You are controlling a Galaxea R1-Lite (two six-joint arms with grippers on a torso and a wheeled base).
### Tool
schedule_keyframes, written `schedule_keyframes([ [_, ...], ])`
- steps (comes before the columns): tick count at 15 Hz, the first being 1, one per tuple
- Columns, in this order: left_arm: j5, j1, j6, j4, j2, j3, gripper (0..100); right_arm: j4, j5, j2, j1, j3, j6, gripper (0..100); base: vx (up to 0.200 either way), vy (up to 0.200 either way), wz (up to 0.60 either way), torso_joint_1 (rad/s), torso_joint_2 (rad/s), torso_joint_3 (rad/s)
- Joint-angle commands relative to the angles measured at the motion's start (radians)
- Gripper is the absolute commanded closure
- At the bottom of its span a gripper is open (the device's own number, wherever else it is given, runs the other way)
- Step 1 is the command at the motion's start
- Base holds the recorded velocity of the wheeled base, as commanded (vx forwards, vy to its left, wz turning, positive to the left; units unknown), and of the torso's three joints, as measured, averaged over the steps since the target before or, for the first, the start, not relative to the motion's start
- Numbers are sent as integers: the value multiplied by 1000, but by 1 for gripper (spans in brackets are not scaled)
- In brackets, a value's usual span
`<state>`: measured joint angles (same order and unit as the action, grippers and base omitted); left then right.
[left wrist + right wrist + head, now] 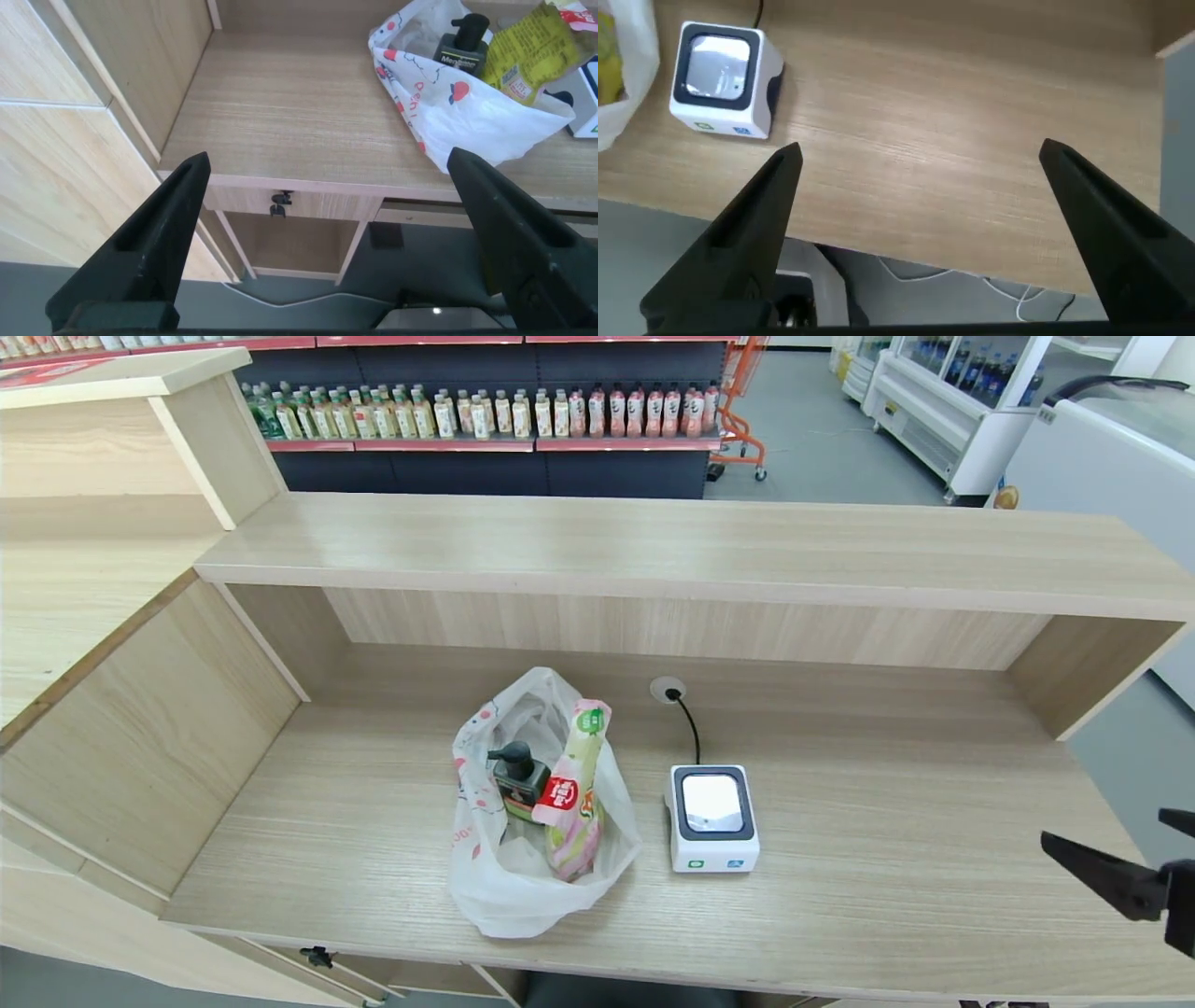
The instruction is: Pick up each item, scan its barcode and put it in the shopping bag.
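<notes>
Filled shopping bag point(504, 896) sits well apart — left of right gripper point(1102, 826).

You've got one shopping bag point(523, 887) on the tabletop point(887, 859) with two items in it: one dark pump bottle point(519, 779) and one green-and-pink pouch point(577, 793). One barcode scanner point(712, 817), one black cable point(689, 723) running off it. Total on your tabletop: five things.

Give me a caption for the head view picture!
A pump bottle and a green-and-pink packet sit in the shopping bag beside the scanner on the counter.
</notes>
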<state>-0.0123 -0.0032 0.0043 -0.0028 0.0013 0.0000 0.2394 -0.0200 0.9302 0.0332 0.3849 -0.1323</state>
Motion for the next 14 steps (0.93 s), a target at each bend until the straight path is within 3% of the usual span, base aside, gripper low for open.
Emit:
schedule_keyframes([
  [1, 0, 0, 0, 0, 0, 0, 0, -2, 14, -212, -3, -123, 14, 0, 0, 0, 0, 0, 0, 0],
  [4, 0, 0, 0, 0, 0, 0, 0, -9, 0, -389, -58, -235, 10, 0, 0, 0, 0, 0, 0, 0],
  [6, -1, 0, 0, 0, 0, 0, 0, -12, -63, -468, -118, -287, 10, 0, 0, 0, 0, 0, 0, 0],
  [11, 0, 0, 0, 0, 0, 0, 0, -60, -71, -562, -119, -327, -12, 0, 0, 0, 0, 0, 0, 0],
  [14, 0, 0, 0, 0, 0, 0, 0, -279, -89, -811, -118, -324, -12, 0, 0, 0, 0, 0, 0, 0],
])
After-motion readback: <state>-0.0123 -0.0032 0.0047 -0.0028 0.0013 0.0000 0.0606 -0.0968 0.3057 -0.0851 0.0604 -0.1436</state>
